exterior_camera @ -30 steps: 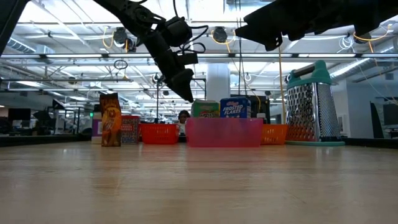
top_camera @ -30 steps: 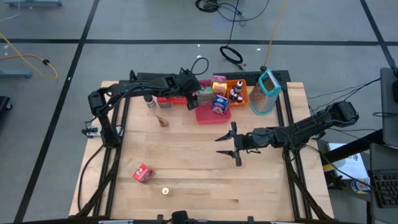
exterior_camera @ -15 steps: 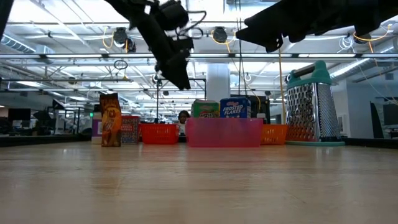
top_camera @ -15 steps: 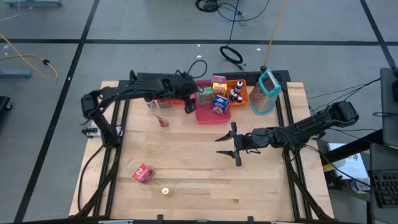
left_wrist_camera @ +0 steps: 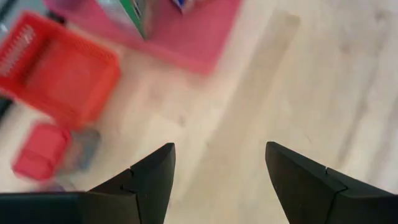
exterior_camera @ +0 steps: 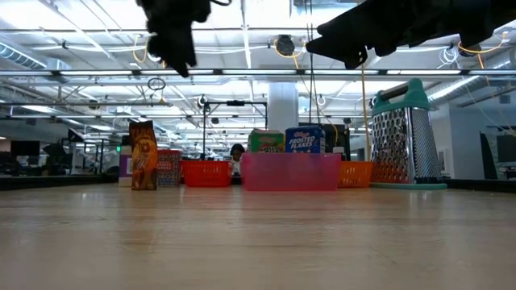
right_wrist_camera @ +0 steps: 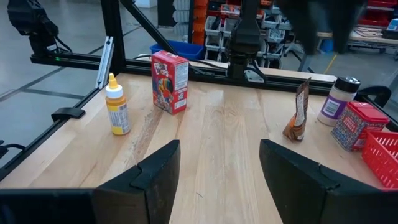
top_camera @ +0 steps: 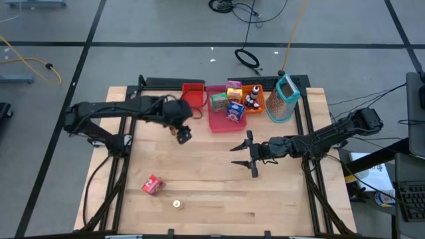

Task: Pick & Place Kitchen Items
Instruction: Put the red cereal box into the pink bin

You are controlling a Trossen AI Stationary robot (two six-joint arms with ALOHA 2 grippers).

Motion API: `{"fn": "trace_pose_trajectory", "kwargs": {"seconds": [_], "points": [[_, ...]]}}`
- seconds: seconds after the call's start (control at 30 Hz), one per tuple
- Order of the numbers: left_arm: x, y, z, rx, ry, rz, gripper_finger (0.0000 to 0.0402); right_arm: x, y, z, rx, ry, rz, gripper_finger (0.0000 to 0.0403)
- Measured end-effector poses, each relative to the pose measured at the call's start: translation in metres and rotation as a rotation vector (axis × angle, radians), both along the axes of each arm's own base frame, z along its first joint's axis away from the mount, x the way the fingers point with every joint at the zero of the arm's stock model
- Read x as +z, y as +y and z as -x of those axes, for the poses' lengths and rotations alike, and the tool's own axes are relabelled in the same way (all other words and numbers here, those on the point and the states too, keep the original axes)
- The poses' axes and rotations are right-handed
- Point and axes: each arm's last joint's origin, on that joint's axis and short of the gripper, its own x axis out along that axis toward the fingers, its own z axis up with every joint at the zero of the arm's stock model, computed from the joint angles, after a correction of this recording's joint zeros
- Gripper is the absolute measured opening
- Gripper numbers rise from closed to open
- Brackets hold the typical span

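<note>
1. Hovering above bare wood just beside the red plastic basket (top_camera: 194, 93): left gripper (top_camera: 182, 134), jaws parted, nothing held.
2. Right gripper (top_camera: 249, 157) mid-table, jaws spread, empty.
3. Pink flat tray (top_camera: 222, 122): four small boxes, green (top_camera: 218, 101), yellow (top_camera: 233, 90), blue (top_camera: 234, 111), pink-purple.
4. Near edge: one red cereal box (top_camera: 152, 185), one yellow-capped squeeze bottle (top_camera: 176, 204), apart.
5. One metal box grater (top_camera: 283, 98) beside the orange plastic tray (top_camera: 257, 103).

Robotics lab or industrial workshop, not a home. Big open hall: grey concrete floor (top_camera: 60, 26) with dark seams, loose yellow cable (top_camera: 26, 63) and black cable coils (top_camera: 247, 58) on it. Exposed ceiling trusses (exterior_camera: 97, 74) with strip lights, shelving with parts bins (right_wrist_camera: 217, 25) behind. Wooden workbench (top_camera: 212, 192) on black metal framing, arms mounted at the sides.
</note>
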Motion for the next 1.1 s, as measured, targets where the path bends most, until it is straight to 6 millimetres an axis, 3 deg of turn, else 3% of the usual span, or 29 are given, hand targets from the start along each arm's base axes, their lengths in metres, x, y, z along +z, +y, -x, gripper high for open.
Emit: {"fn": "trace_pose_trajectory", "kwargs": {"seconds": [0.5,1.1], "points": [[-0.005,-0.096,0.033,0.242,0.166,0.229,0.0253,-0.001,0.000,0.000,0.000,0.017,-0.015,0.0212],[-0.008,-0.184,0.080,0.500,0.137,0.344,0.0253,-0.003,0.001,0.001,0.002,0.031,-0.012,0.0212]]}}
